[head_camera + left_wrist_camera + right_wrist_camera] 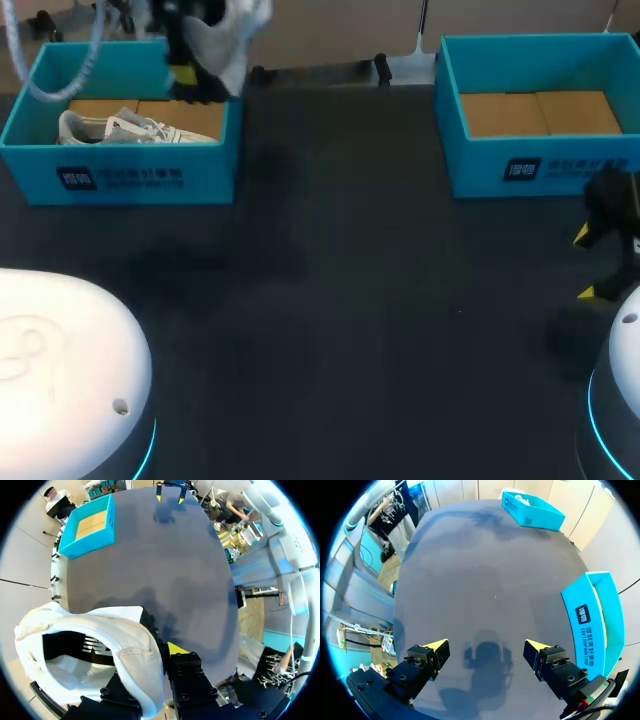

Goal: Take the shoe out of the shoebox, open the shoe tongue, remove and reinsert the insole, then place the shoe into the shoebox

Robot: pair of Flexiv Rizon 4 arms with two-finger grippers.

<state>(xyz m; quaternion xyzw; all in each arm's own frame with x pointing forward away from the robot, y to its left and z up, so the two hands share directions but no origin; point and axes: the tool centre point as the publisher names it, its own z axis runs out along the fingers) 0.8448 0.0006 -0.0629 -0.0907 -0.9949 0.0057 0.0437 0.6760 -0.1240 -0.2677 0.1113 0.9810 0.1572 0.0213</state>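
Left gripper (195,80): clamped on white shoe (115,635), above left shoebox (120,175).
Right gripper (486,645): fingers apart, empty, beside right shoebox (540,165).

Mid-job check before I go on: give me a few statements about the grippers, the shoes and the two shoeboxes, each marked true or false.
1. The left gripper is shut on a white shoe, held up clear of the table. True.
2. The right gripper is shut on an insole. False: its fingers stand open with nothing between them, over bare table.
3. The right shoebox has a shoe in it. False: only its brown cardboard floor shows.
4. A second shoe, also white, lies in the left shoebox. True.
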